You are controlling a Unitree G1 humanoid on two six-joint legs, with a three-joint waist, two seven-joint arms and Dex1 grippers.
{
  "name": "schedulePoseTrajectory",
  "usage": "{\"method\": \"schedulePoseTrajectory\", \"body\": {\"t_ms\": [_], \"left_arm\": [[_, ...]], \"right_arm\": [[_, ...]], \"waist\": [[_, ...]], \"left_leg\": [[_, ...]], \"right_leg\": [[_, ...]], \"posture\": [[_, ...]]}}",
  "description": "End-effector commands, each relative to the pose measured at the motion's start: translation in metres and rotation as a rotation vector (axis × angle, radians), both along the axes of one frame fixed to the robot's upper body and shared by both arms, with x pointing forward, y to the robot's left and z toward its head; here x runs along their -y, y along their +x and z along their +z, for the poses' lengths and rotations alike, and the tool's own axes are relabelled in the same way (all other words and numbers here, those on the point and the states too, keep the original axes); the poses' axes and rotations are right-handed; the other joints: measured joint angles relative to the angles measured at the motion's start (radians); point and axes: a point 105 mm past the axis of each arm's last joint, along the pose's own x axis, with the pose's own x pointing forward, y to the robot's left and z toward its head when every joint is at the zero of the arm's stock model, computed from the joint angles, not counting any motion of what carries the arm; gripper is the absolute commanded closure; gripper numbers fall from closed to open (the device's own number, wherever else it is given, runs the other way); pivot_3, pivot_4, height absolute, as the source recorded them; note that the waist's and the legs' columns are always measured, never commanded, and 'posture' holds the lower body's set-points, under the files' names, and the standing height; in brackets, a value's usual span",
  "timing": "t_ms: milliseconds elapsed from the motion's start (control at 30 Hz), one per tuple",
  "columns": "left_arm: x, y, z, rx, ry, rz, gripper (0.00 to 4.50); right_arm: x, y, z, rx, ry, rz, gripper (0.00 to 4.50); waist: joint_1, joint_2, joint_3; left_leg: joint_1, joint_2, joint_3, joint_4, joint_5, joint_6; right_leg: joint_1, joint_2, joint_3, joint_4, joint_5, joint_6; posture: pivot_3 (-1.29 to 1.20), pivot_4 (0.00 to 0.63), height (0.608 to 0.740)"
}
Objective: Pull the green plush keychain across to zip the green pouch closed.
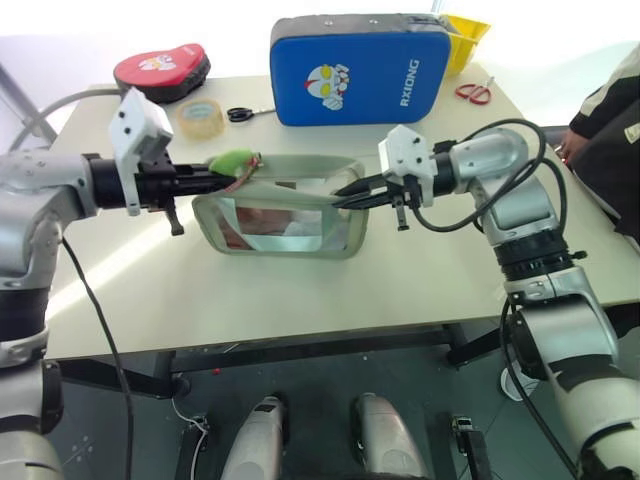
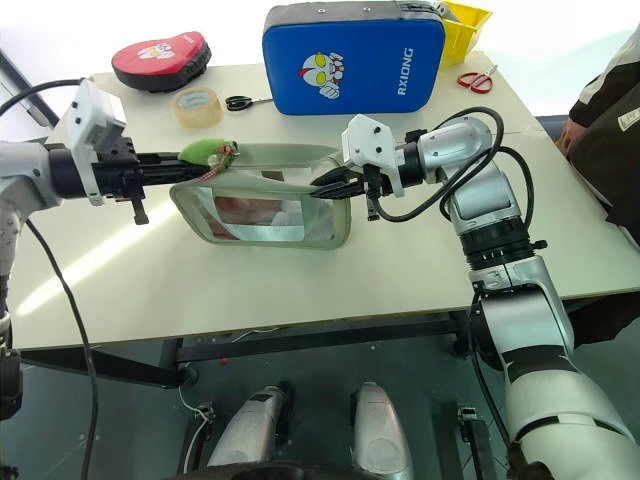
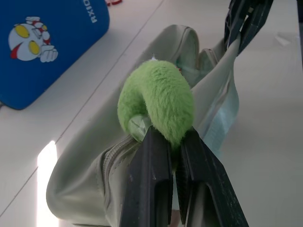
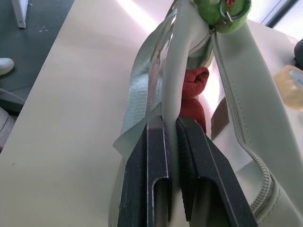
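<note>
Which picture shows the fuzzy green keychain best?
The left wrist view: the green plush keychain sits large and close there, pinched between the left tool's fingers. Both eye views show it small, at the pouch's left end. The right wrist view catches only part of it, at the picture's edge.

Pouch point(image 1: 285, 235) mid-table point(image 1: 300, 295) — keychain point(image 1: 234, 160) at its left end; pad point(image 1: 360, 68) behind, tape roll point(image 1: 200, 118) behind-left.

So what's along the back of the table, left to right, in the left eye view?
Red cartoon-face pad → clear tape roll → black-handled scissors → big blue padded pad → red-handled scissors.
</note>
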Motion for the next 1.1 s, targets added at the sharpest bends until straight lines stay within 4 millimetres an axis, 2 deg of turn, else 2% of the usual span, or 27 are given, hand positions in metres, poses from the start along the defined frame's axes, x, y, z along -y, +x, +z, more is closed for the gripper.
{"method": "schedulePoseTrajectory", "body": {"t_ms": [33,133,167,233,433,567,600,700,900,967,1067,1100], "left_arm": [[0.004,0.003,0.012,0.069,0.024,-0.019,4.47],[0.012,0.009,0.003,0.067,0.037,-0.041,4.47],[0.014,0.008,0.001,0.07,0.046,-0.054,4.15],[0.014,0.006,0.001,0.057,0.056,-0.071,3.43],[-0.009,-0.003,0.016,0.071,0.124,-0.054,0.44],[-0.039,-0.005,0.028,0.07,0.147,0.04,0.44],[-0.045,-0.006,0.024,0.057,0.159,0.056,0.44],[-0.059,-0.007,-0.005,-0.009,0.197,0.091,0.44],[-0.049,0.001,-0.035,-0.036,0.151,0.104,0.44],[-0.045,0.006,-0.037,-0.023,0.114,0.119,0.44],[-0.042,0.007,-0.035,-0.014,0.092,0.113,1.23],[-0.043,0.006,-0.034,-0.015,0.095,0.11,1.72]], "right_arm": [[-0.002,0.0,0.014,0.055,0.019,0.01,4.5],[-0.002,0.001,0.015,0.055,0.021,0.007,4.5],[-0.001,0.0,0.015,0.056,0.02,0.007,4.5],[-0.001,0.001,0.015,0.058,0.017,0.007,4.5],[0.0,0.002,0.016,0.064,0.017,0.007,4.5],[0.001,0.002,0.017,0.07,0.014,0.007,4.5],[0.001,0.002,0.017,0.071,0.014,0.006,4.5],[0.0,0.003,0.018,0.072,0.012,0.01,4.5],[-0.001,0.003,0.018,0.072,0.006,0.02,4.5],[-0.002,0.003,0.017,0.067,0.003,0.024,4.5],[-0.003,0.002,0.017,0.066,-0.001,0.029,4.5],[-0.003,0.002,0.017,0.068,-0.001,0.028,4.5]], "waist": [[0.0,0.0,0.0],[0.001,0.0,0.0],[0.002,0.0,0.0],[0.001,0.0,0.0],[-0.007,0.0,0.0],[-0.008,0.0,0.0],[-0.008,0.0,0.0],[-0.007,0.001,0.0],[0.0,0.0,0.0],[0.0,0.0,0.0],[0.0,0.0,0.0],[-0.003,0.0,0.0]], "left_leg": [[0.0,0.0,0.0,0.0,0.0,0.0],[0.0,0.0,0.0,0.0,0.0,0.0],[0.0,0.0,0.0,0.0,0.0,0.0],[0.0,0.0,0.0,0.0,0.0,0.0],[0.0,0.0,0.0,0.0,0.0,0.0],[0.0,0.0,0.0,0.0,0.0,0.0],[0.0,0.0,0.0,0.0,0.0,0.0],[0.001,0.0,0.001,-0.001,0.0,0.0],[0.0,0.0,0.0,0.001,0.0,0.0],[0.0,0.0,0.0,0.0,0.0,0.0],[0.0,0.0,0.0,0.0,0.0,0.0],[0.0,0.0,0.0,0.0,0.0,0.0]], "right_leg": [[0.0,0.0,0.0,0.0,0.0,0.0],[0.0,0.0,0.0,0.0,0.0,0.0],[0.0,0.0,0.0,0.0,0.0,0.0],[0.0,0.0,0.0,0.0,0.0,0.0],[0.0,0.0,0.0,0.0,0.0,0.0],[0.0,0.0,0.0,0.0,0.0,0.0],[0.0,0.0,0.0,0.0,0.0,0.0],[0.0,0.0,0.001,0.0,0.0,0.0],[0.0,0.0,0.001,0.0,0.0,0.0],[0.0,0.0,0.001,0.0,0.0,0.0],[0.0,0.0,0.001,0.0,0.0,0.0],[0.0,0.0,0.001,0.0,0.0,0.0]], "posture": [[0.0,0.15,0.74],[0.0,0.15,0.74],[0.0,0.15,0.74],[0.0,0.15,0.74],[0.0,0.15,0.74],[0.0,0.15,0.74],[0.0,0.15,0.74],[0.0,0.15,0.74],[0.0,0.15,0.74],[0.0,0.15,0.74],[0.0,0.15,0.74],[0.0,0.15,0.74]]}}
